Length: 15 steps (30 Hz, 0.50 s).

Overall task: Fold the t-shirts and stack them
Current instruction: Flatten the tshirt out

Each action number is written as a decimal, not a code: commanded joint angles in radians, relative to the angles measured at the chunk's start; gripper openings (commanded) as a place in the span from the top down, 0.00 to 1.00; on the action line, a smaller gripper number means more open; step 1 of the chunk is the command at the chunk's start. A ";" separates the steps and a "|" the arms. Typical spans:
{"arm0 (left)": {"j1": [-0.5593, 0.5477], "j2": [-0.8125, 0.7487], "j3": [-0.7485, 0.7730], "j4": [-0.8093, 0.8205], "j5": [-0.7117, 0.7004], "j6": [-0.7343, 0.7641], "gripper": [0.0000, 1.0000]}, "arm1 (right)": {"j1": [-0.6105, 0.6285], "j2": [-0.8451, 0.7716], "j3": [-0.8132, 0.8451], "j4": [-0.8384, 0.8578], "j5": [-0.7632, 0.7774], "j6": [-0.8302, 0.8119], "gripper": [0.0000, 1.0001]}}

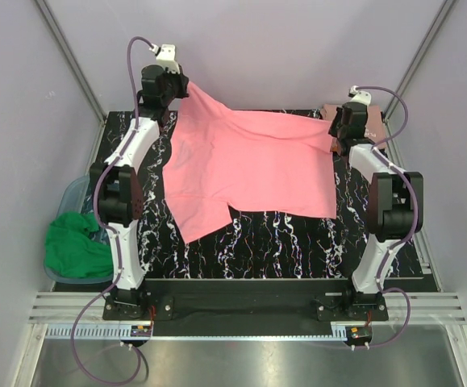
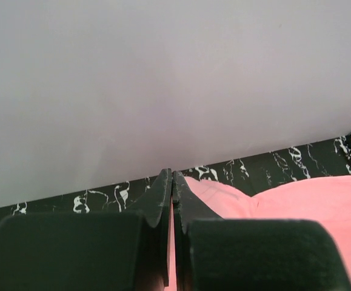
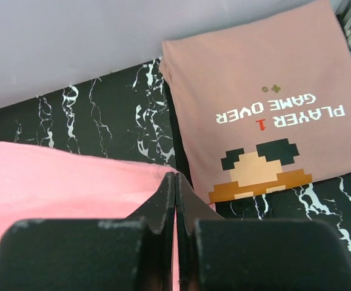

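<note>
Fingers (image 2: 160, 200) of the left gripper (image 2: 172, 177) are clamped together on a far edge of the bright pink t-shirt (image 1: 249, 169), and those (image 3: 163, 203) of the right gripper (image 3: 175, 179) are likewise closed on its opposite far edge; a sliver of pink is seen between each pair. The shirt is hung between the two arms at the back of the table (image 1: 298, 242), its lower part draped on the marbled top. The step is judged to be spreading it flat, so both arms are best moved together and level, without twist or slack. Only in the right wrist view is the salmon t-shirt (image 3: 254, 79) shown plainly, folded flat at the far right corner with its lettering uppermost. Only from above are the pink shirt's full outline and a green cloth (image 1: 76, 242) at the left seen.
</note>
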 commanded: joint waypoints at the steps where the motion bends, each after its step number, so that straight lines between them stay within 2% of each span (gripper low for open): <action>1: 0.011 0.013 0.004 0.034 -0.009 0.010 1.00 | -0.006 0.034 0.051 -0.005 -0.032 0.007 1.00; 9: 0.012 0.034 -0.014 0.108 -0.069 -0.010 1.00 | -0.010 0.096 0.125 -0.042 -0.034 -0.016 1.00; 15: 0.015 0.004 0.012 0.069 -0.076 -0.076 1.00 | -0.012 0.094 0.215 -0.113 -0.049 -0.010 1.00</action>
